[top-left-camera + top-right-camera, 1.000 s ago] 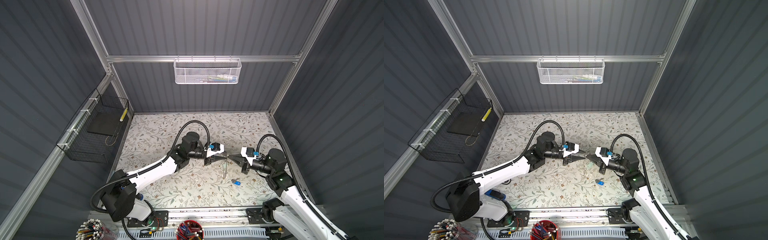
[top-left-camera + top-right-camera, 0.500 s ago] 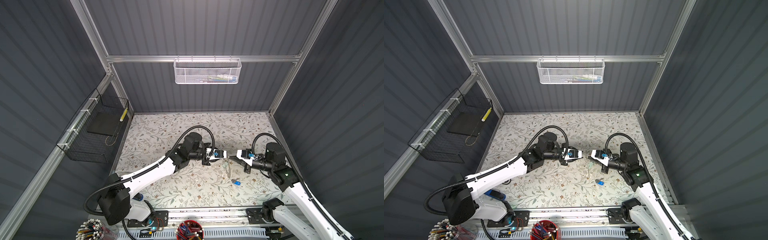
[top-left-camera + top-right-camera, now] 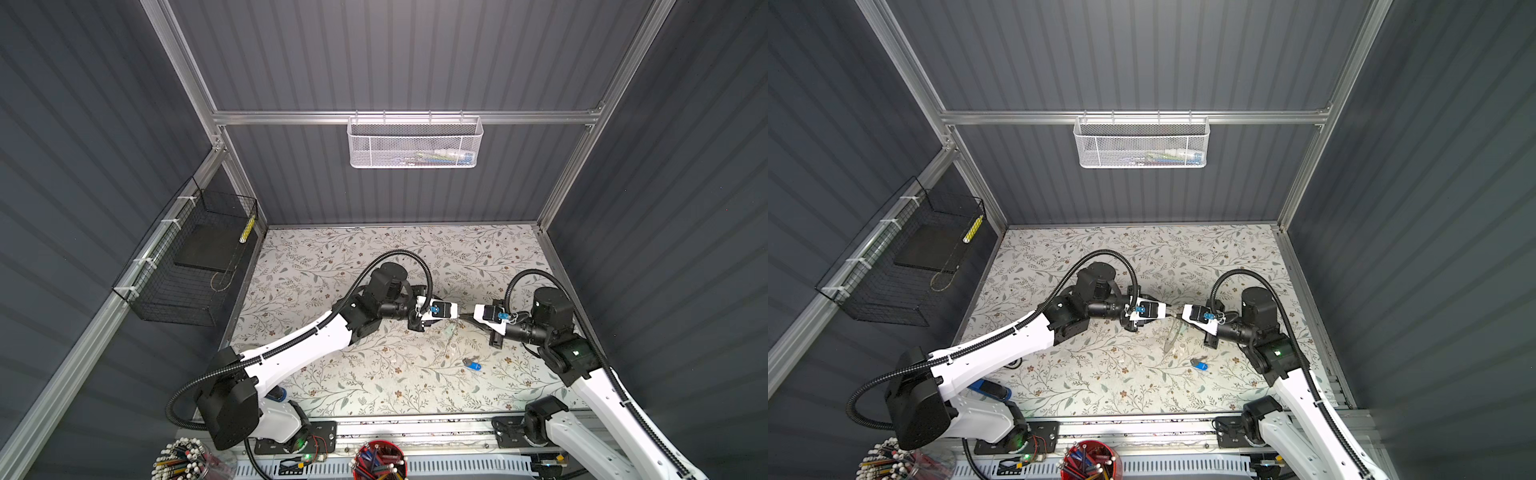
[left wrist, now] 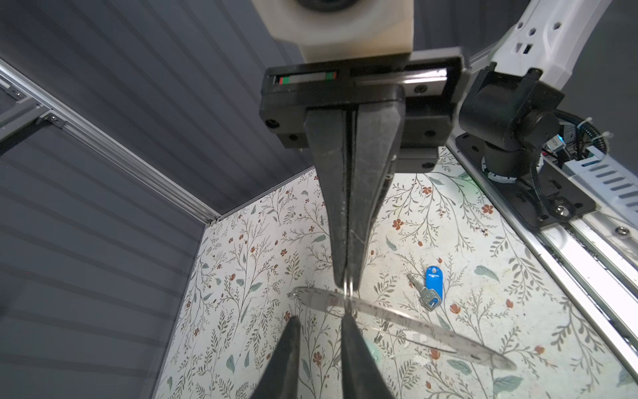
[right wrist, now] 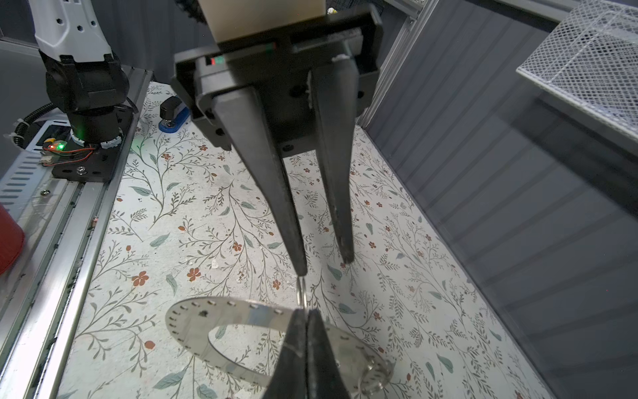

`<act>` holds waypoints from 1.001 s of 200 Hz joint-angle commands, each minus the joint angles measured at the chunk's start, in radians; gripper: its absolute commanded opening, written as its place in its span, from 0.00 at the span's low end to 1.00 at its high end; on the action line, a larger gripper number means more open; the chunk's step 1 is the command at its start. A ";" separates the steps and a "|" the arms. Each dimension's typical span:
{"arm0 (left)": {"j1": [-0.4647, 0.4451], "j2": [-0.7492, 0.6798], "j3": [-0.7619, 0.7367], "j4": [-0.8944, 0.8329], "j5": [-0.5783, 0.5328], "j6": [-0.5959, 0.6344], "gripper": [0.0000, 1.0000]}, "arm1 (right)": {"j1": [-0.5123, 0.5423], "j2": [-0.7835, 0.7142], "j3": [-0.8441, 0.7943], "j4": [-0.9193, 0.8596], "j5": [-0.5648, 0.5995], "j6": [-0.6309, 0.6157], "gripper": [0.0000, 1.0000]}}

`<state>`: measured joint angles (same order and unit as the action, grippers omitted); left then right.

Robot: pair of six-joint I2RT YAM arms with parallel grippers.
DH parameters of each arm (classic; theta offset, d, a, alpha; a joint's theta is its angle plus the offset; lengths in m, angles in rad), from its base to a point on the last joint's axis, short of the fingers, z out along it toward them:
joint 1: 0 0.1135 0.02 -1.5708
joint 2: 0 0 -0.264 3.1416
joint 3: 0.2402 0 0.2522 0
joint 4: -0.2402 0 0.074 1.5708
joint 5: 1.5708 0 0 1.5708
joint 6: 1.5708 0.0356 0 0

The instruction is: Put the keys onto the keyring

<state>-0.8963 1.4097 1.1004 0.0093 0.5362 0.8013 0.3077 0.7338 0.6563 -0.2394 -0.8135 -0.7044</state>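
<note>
1. Keyring [image 5: 228,317]: flat grey band with small holes along it, held tilted above the floral table [image 3: 332,266] mid-scene, between the two grippers.
2. Right gripper [image 5: 307,312]: we see the jaws pressed together on the keyring's rim, where a thin wire loop [image 5: 302,292] sticks out.
3. Left gripper [image 5: 324,266]: fingers apart with nothing between them. One fingertip [image 5: 302,267] is right at the wire loop, but we cannot tell whether they touch.
4. Blue-tag key [image 4: 431,286]: lies flat on the table toward the front rail, near the right arm, apart from both grippers.
</note>
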 commanded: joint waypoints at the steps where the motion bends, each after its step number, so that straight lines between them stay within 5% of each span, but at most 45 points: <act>1: -0.008 0.020 0.036 -0.035 0.046 -0.001 0.23 | 0.007 -0.004 -0.006 0.037 -0.015 -0.005 0.00; 61: -0.017 0.029 0.047 -0.063 0.043 0.014 0.20 | 0.010 0.004 -0.005 0.032 -0.007 -0.001 0.00; 108: -0.017 -0.004 0.029 -0.071 -0.076 0.012 0.29 | 0.010 0.010 -0.002 0.008 0.037 0.005 0.00; 200: -0.022 0.029 0.043 -0.063 -0.002 0.006 0.22 | 0.011 0.030 0.025 -0.006 0.023 0.006 0.00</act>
<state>-0.9104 1.4254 1.1229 -0.0456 0.4984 0.8085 0.3134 0.7677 0.6525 -0.2516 -0.7784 -0.7071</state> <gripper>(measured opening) 0.233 0.047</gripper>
